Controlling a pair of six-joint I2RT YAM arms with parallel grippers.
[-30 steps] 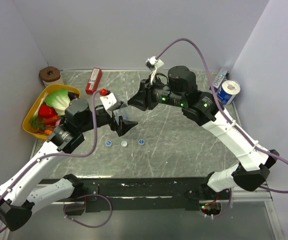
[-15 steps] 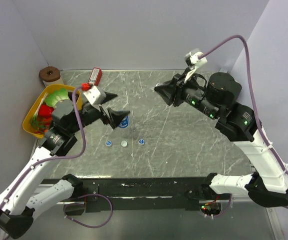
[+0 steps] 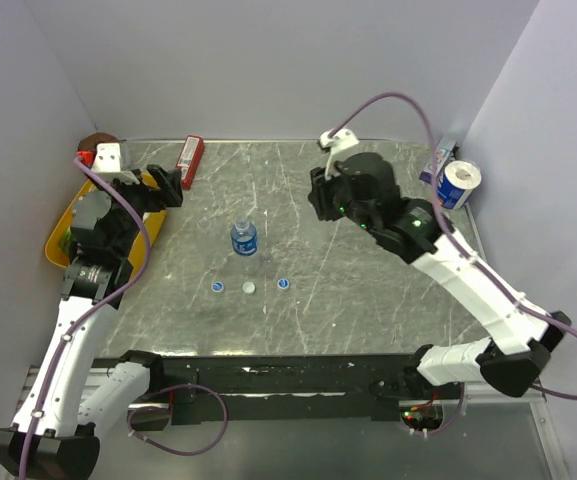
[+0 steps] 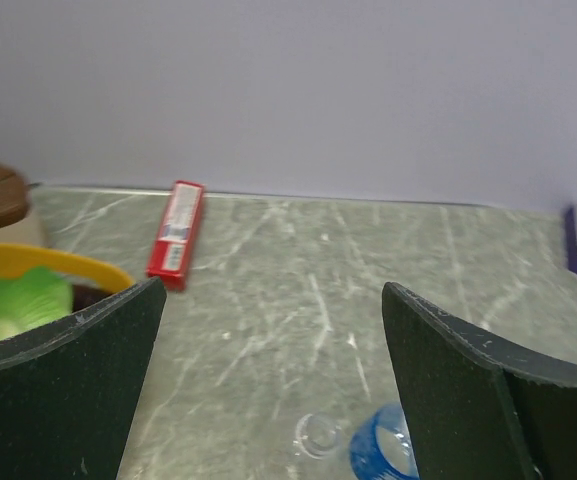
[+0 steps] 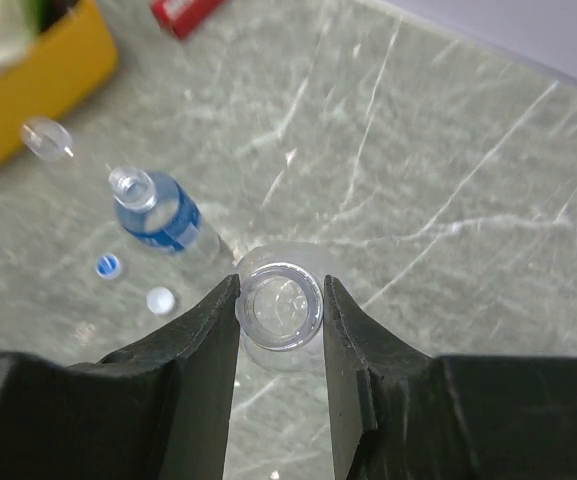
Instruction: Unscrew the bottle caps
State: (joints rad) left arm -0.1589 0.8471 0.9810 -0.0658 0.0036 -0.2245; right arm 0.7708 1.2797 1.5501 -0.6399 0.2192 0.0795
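Aloft, right end effector (image 5: pixel 280 290) clamps 1 uncapped bottle (image 5: pixel 280 312); left end effector (image 4: pixel 273 290) stands wide.

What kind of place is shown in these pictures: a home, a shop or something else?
Probably a robot test cell. Plain walls close in a marbled table, the left arm and right arm are bolted at its near edge, and odd props lie about: a yellow basket, a toilet roll.

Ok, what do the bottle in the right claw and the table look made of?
Bottle: clear, glossy plastic, it seems; the table shows through its wall and open mouth. Table: grey-green with white veins, like marble, though it could be a printed sheet.
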